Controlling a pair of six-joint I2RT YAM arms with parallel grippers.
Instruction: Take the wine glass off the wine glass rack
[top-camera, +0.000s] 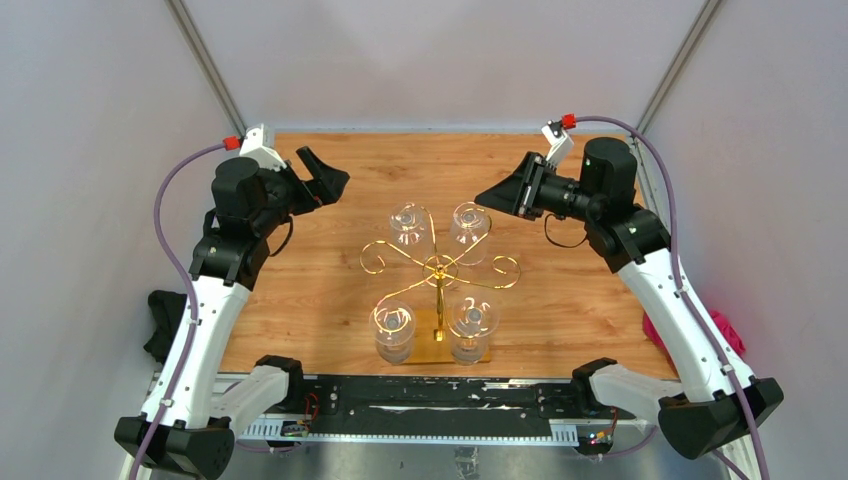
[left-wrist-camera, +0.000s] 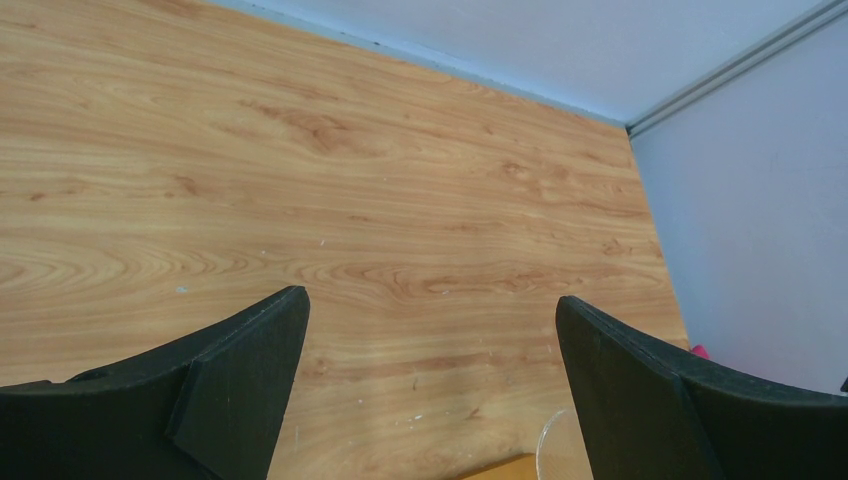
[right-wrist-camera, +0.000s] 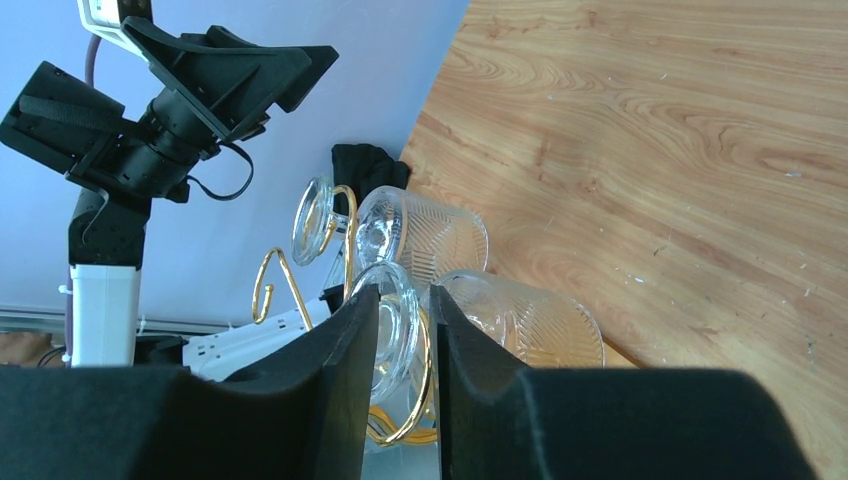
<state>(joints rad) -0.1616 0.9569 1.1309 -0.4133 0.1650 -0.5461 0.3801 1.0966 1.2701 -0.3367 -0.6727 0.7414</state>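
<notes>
Top external view showed the left gripper (top-camera: 328, 172) raised over the far left of the table (top-camera: 300, 300). Its jaws were spread wide and grasped nothing. The left wrist view showed mostly bare wood between its fingers (left-wrist-camera: 250, 350). It probably stood back to leave the other arm room.

Well off to the side of those jaws, toward the middle, stood the wine glass rack (top-camera: 440, 268). Four glasses hung bowl-down from its curled arms, caught by their feet. Hung that way, a glass would likely need sliding out along the wire rather than lifting straight up.

The wine glass (top-camera: 468, 222) nearest the right gripper (top-camera: 490, 197) hung on the far right arm, just ahead of and below its fingertips. In the right wrist view those jaws stood parted by a narrow gap and held nothing. The glass's foot showed through that gap, just beyond the tips, and its ribbed bowl lay off to one side. So slim an opening seemed suited to a thin stem.
</notes>
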